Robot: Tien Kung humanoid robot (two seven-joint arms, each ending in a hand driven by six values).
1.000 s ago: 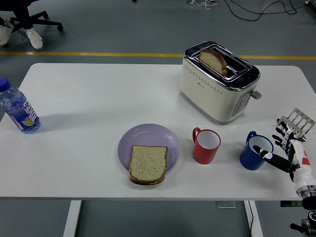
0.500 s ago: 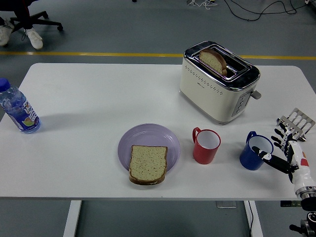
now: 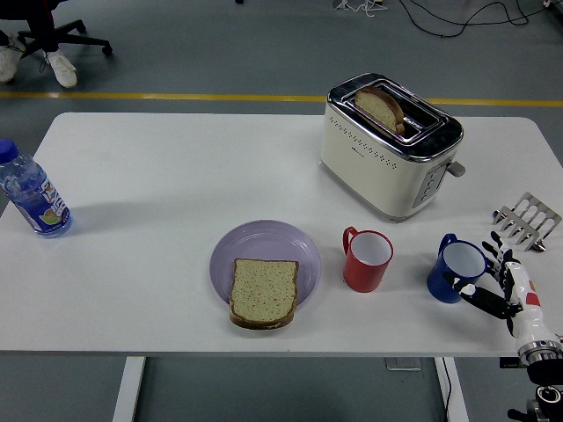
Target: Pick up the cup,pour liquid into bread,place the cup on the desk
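A blue cup [image 3: 456, 271] stands upright on the white table at the front right. A red cup [image 3: 367, 259] stands to its left. A slice of bread [image 3: 263, 292] lies on a purple plate [image 3: 264, 244] near the front middle. My right hand [image 3: 495, 281] is just right of the blue cup, fingers spread, thumb near the cup's lower side; it holds nothing. The left hand is out of view.
A cream toaster [image 3: 389, 145] with a bread slice in its slot stands at the back right. A metal toast rack [image 3: 528, 221] sits at the right edge. A water bottle [image 3: 32, 197] stands at the far left.
My right hand has dropped lower and a little closer to the blue cup. The cup has not moved.
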